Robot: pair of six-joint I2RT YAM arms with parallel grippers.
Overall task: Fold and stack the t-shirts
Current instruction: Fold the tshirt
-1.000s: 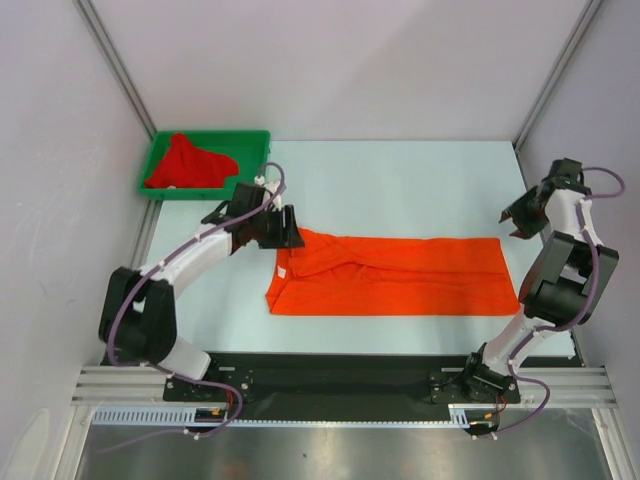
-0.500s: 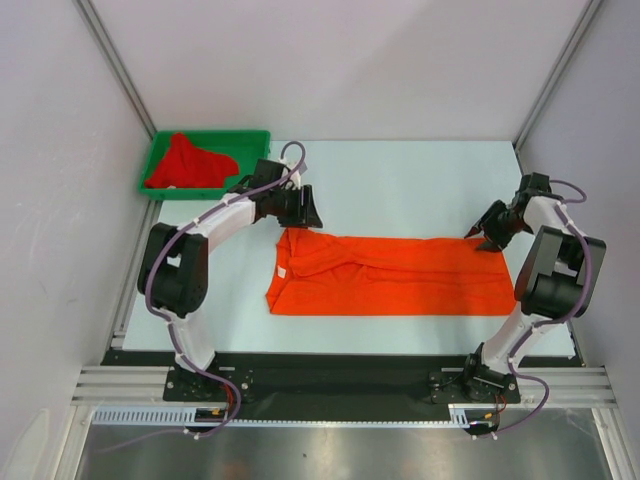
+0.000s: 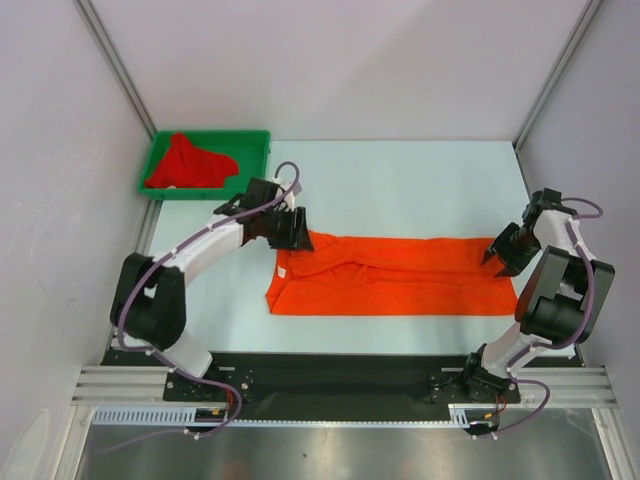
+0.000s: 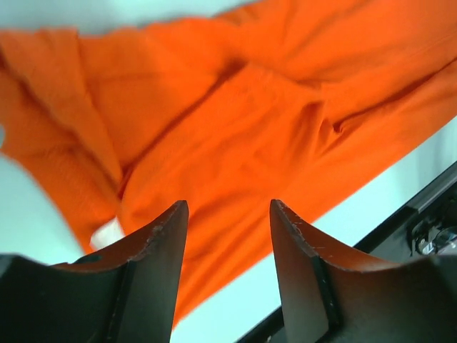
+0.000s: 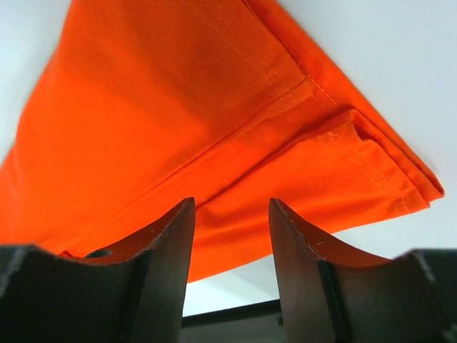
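The orange t-shirt (image 3: 390, 275) lies on the table folded into a long strip, collar end to the left. My left gripper (image 3: 298, 232) hovers over its far left corner, open, with nothing between the fingers. In the left wrist view the gripper (image 4: 227, 207) looks down on rumpled orange cloth (image 4: 250, 107) and a white neck label (image 4: 107, 232). My right gripper (image 3: 497, 258) is at the strip's right end, also open and holding nothing. In the right wrist view the gripper (image 5: 230, 204) is above the hemmed corner of the orange t-shirt (image 5: 178, 107). The red t-shirt (image 3: 190, 162) lies crumpled in the tray.
A green plastic tray (image 3: 255, 140) stands at the table's back left corner. Metal frame posts rise at both back corners. A black rail (image 3: 330, 375) runs along the near edge between the arm bases.
The right gripper came in from the back right, first to the shirt's far right edge, then nearer along the right end. The left gripper swung back, then returned to the collar corner.
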